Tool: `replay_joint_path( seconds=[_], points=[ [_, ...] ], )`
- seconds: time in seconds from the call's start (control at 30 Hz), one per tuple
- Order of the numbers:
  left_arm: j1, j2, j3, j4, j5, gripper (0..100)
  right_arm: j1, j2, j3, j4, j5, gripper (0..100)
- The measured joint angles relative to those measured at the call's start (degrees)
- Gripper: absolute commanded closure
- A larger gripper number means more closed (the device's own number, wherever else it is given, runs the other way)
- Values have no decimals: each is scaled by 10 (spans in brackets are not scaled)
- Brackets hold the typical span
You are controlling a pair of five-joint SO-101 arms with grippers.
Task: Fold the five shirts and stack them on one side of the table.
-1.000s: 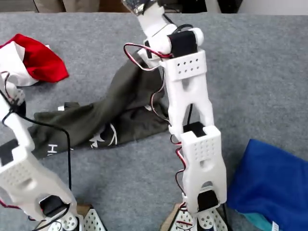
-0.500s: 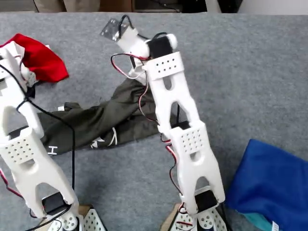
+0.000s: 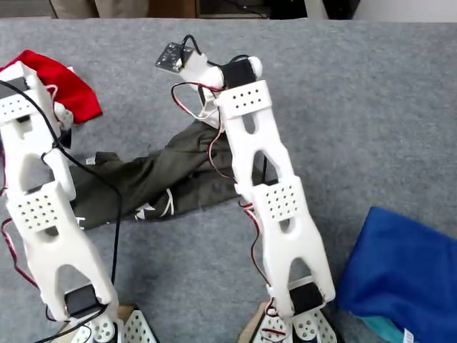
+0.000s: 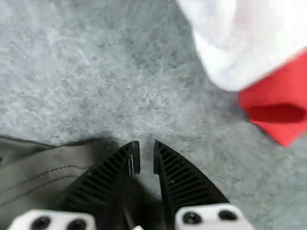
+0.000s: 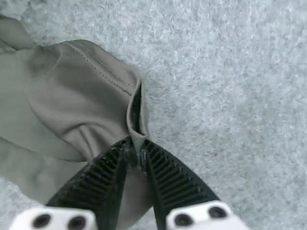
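Hem of olive shirt (image 5: 72, 105) pinched in right tool (image 5: 142, 160); left tool (image 4: 144, 160) slightly parted.

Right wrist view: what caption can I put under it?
Right gripper pinching the edge of an olive-green shirt on the grey table.

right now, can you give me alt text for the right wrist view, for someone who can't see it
The right pincer is shut on a folded edge of an olive-green shirt, which lies crumpled on the grey table. The shirt spreads to one side of the pincer, with bare table on the other.
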Motion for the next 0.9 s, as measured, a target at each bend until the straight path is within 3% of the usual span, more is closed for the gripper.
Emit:
replay_joint_path(
  seconds=[0.3, 0.9],
  points=[
    [-36, 10, 0, 62, 0, 933, 3, 11, -10, 0, 0, 994],
    [-52, 10, 0, 97, -35, 933, 2, 11, -10, 0, 0, 994]
  ],
)
